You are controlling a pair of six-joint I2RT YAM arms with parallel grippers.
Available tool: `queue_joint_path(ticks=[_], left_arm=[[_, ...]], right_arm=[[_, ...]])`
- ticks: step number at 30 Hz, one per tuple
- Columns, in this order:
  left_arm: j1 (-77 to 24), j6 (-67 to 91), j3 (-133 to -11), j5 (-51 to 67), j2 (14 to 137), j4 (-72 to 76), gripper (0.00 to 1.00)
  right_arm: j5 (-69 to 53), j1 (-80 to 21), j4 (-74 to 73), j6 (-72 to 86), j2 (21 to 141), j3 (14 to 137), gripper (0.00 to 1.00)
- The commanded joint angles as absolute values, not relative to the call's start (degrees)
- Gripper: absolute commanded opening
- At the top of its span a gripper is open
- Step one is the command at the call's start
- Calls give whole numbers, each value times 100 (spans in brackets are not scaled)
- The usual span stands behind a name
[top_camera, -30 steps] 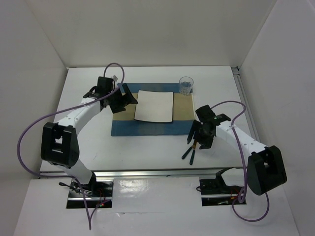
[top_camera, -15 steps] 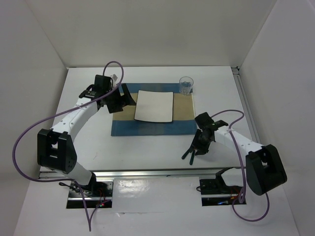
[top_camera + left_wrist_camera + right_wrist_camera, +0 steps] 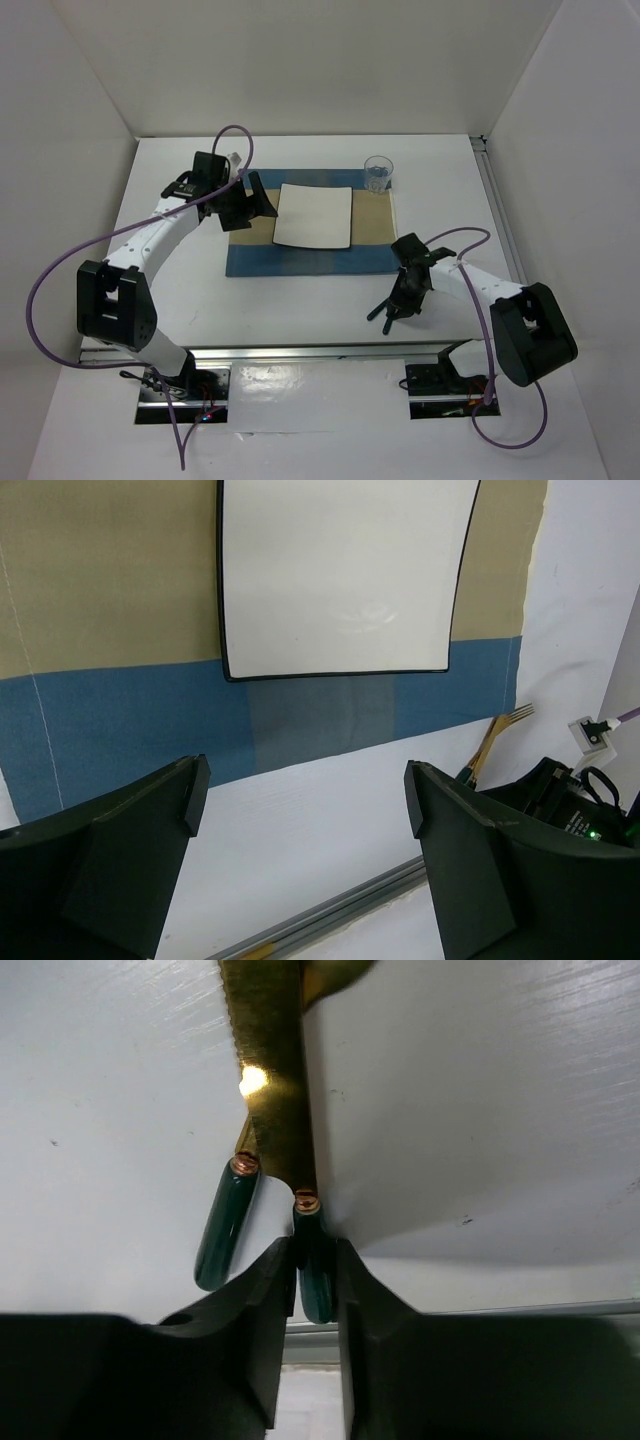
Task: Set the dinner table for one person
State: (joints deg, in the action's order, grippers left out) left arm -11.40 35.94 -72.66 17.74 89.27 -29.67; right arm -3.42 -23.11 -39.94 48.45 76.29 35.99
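The dinner table (image 3: 300, 300), a broad matte-white rectangular tabletop, fills the middle of the top view, and we judge the setting to be a little over half done. A blue-and-tan cloth placemat (image 3: 300, 258) lies flat at the centre of the frame. A square glossy white plate (image 3: 313, 215) sits on its tan band, and a small clear drinking glass (image 3: 378, 173) stands at its upper-right corner.

What is left, as we read it, is the cutlery. None of it is on or beside the placemat. It lies on the bare tabletop in the lower right of the top view, well apart from the plate.

In the right wrist view, a gold, serrated knife with a dark green handle (image 3: 310, 1260) rests on the table. A second green-handled piece (image 3: 225, 1225) lies just beside it, the gold parts overlapping. The left wrist view shows gold fork tines (image 3: 515, 713) at its right edge, but we cannot tell whether they belong to that second piece.

The right gripper (image 3: 315, 1250) has its two dark fingers pressed against both sides of the knife handle, so we read it as clamped on the knife, which is not lifted. The left gripper (image 3: 305, 780) hovers over the placemat's left side with its jaws spread wide and nothing between them.

In our judgement the knife has to be carried to the plate's side, then the remaining cutlery.
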Motion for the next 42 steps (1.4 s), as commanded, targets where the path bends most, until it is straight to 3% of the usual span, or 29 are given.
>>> queue_joint_path(ticks=[1, 4, 7, 17, 22, 29, 42], left_arm=[[-1160, 3445, -7479, 1925, 8974, -2909, 98], [-1160, 3445, -7479, 1978, 8974, -2856, 98], [-1160, 3445, -7532, 1978, 8974, -2856, 98], [-1160, 3445, -7638, 2030, 8974, -2856, 98], [-1160, 3445, -7638, 2030, 8921, -2856, 98], [-1160, 3393, -7576, 1969, 8737, -2918, 98], [-1160, 3340, -7523, 1793, 8438, -2971, 98]], right_arm=[[-79, -2364, -3788, 4922, 7646, 3542, 23], [97, -2417, -3858, 4922, 7586, 3699, 6], [219, -2417, -4157, 4808, 7445, 3954, 0], [132, -2479, -4861, 3992, 7181, 5228, 0], [79, -2479, -4966, 2956, 8827, 7139, 0], [396, -2242, -4772, 2154, 10686, 8752, 0], [457, -1960, -4184, 1793, 11399, 8903, 0]])
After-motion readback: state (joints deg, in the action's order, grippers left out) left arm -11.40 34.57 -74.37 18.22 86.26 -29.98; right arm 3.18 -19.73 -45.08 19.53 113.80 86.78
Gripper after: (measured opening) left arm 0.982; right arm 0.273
